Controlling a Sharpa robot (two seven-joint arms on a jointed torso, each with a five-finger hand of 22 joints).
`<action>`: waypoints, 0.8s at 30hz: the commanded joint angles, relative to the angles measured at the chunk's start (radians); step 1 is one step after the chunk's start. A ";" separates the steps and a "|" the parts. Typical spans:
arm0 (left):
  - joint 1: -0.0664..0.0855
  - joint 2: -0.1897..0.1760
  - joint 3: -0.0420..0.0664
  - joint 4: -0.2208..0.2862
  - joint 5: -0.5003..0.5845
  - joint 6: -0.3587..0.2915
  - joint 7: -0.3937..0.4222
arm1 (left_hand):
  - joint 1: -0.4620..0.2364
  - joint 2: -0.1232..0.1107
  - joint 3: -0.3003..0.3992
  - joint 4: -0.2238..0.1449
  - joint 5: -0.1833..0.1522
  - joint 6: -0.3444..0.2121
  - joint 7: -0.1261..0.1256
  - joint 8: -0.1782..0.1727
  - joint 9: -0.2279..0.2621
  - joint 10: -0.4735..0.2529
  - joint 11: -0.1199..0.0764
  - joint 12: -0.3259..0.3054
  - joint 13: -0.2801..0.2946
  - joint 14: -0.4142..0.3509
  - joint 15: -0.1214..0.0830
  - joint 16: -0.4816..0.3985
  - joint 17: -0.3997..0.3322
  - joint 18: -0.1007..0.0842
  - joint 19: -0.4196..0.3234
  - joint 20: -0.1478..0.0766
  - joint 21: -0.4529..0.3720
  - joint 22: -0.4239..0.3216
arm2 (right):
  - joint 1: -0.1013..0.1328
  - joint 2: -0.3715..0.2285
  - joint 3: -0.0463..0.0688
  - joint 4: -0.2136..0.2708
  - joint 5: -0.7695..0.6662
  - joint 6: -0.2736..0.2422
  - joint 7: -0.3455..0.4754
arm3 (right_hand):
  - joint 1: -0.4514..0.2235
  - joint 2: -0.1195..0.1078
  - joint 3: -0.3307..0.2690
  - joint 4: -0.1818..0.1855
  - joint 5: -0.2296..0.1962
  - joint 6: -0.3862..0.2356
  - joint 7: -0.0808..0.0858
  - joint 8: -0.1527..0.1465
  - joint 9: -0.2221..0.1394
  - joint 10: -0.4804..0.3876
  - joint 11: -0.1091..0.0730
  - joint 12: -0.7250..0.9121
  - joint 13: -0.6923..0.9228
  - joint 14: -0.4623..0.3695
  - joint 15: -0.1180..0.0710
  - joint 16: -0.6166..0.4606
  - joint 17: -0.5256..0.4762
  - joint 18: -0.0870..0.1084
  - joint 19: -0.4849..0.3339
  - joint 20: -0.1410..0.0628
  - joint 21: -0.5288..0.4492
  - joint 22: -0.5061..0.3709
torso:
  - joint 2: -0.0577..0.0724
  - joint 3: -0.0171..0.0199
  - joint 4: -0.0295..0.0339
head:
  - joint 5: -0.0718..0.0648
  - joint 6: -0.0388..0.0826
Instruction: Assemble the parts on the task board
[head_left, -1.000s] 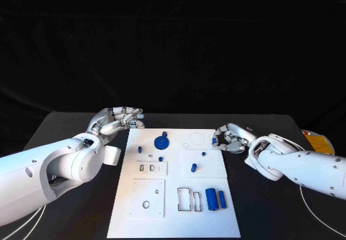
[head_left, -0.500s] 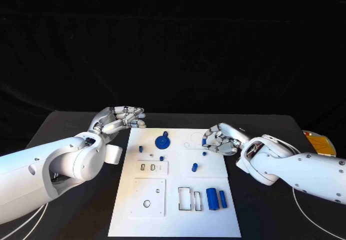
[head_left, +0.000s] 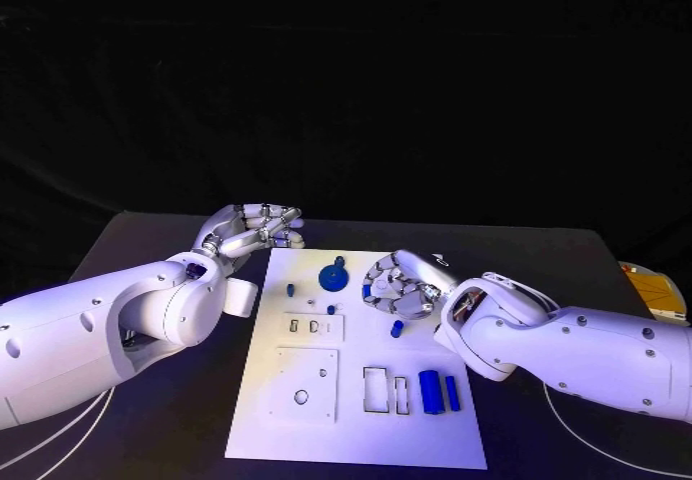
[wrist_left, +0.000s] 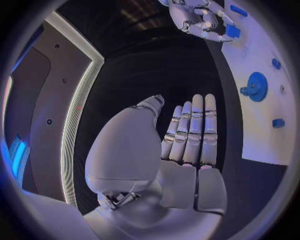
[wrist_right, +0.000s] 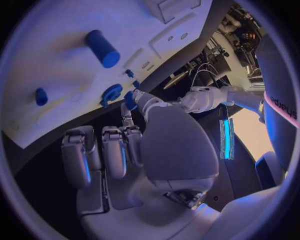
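Head view: white task board (head_left: 310, 420) lies mid-desk (head_left: 144, 250), carrying blue parts, a gear-like disc (head_left: 333, 278) near its far edge; right hand (head_left: 401, 285) over the board, fingers curled. Left wrist view: left hand (wrist_left: 187, 135) empty, fingers straight together. Right wrist view: thumb tip on a small blue part (wrist_right: 130, 100); grip uncertain.

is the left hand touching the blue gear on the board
Apart. In the head view the left hand sits off the task board's corner, with bare white board between it and the blue gear.
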 joint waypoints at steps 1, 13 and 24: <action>0.000 0.005 0.000 -0.001 -0.005 0.018 0.003 | 0.003 -0.005 0.005 0.000 -0.003 -0.007 0.002 -0.003 -0.001 -0.004 -0.001 -0.004 -0.001 -0.004 0.000 -0.001 0.001 0.011 -0.006 0.002 0.004 0.001 | -0.007 0.028 -0.002 0.003 -0.085 -0.002 -0.075 | -0.002 0.009 0.008 -0.001 0.007 0.014 -0.011 0.012 0.013 0.000 -0.005 -0.002 0.129 0.091 -0.010 0.002 0.203 -0.007 0.105 -0.007 0.005 0.263 | -0.001 -0.0006 -0.0018 | 0.015 -0.003; 0.000 0.012 0.000 -0.005 -0.005 0.019 0.002 | 0.003 -0.005 0.006 0.002 -0.003 -0.006 0.002 -0.003 -0.001 -0.003 -0.001 -0.004 -0.001 -0.005 0.000 -0.001 0.002 0.011 -0.006 0.003 0.005 0.001 | -0.036 0.126 -0.009 -0.028 -0.155 0.012 -0.115 | -0.002 0.009 0.009 -0.001 0.008 0.014 -0.011 0.013 0.013 0.001 -0.005 -0.001 0.130 0.091 -0.010 0.002 0.202 -0.007 0.105 -0.007 0.005 0.263 | 0.002 -0.0017 0.0014 | 0.033 -0.012; 0.000 0.012 0.000 -0.005 -0.005 0.020 0.000 | 0.003 -0.005 0.006 0.002 -0.003 -0.006 0.002 -0.003 -0.001 -0.003 -0.001 -0.004 -0.001 -0.005 0.000 -0.001 0.002 0.011 -0.006 0.003 0.005 0.001 | -0.055 0.171 -0.014 -0.055 -0.213 0.030 -0.141 | -0.001 0.008 0.010 -0.003 0.009 0.013 -0.012 0.014 0.014 0.001 -0.006 -0.002 0.129 0.091 -0.010 0.002 0.201 -0.007 0.105 -0.008 0.005 0.263 | 0.002 -0.0001 0.0004 | 0.041 -0.018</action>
